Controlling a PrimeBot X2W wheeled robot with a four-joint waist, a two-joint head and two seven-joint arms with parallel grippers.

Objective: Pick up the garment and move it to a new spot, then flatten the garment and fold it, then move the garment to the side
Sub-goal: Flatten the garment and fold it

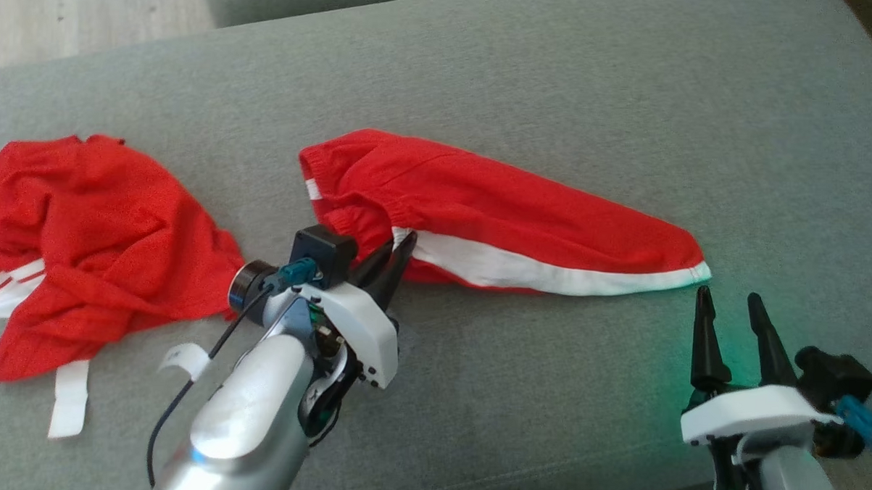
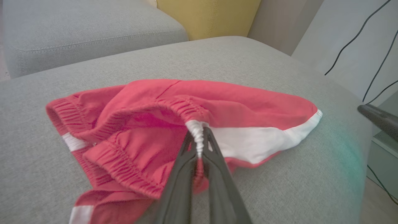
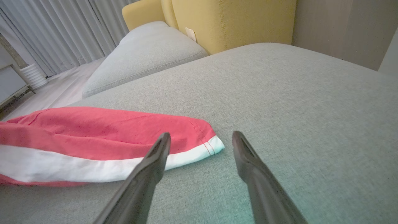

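Two red items lie on the grey sofa cushion (image 1: 558,82). Far left: a crumpled cloth (image 1: 95,240). Centre: the garment (image 1: 495,203), laid out long; the left gripper (image 1: 401,242) jaws pinch its white waistband edge (image 2: 196,130). Right: the right gripper (image 1: 729,295) jaws stand wide, just short of the hem (image 3: 214,146).

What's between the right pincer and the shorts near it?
Just a thin strip of bare grey cushion, seen in the head view. The open right pincer sits just short of the shorts.

Grey cushion (image 1: 557,97) carries red shorts (image 1: 495,211) and crumpled red garment (image 1: 95,240).
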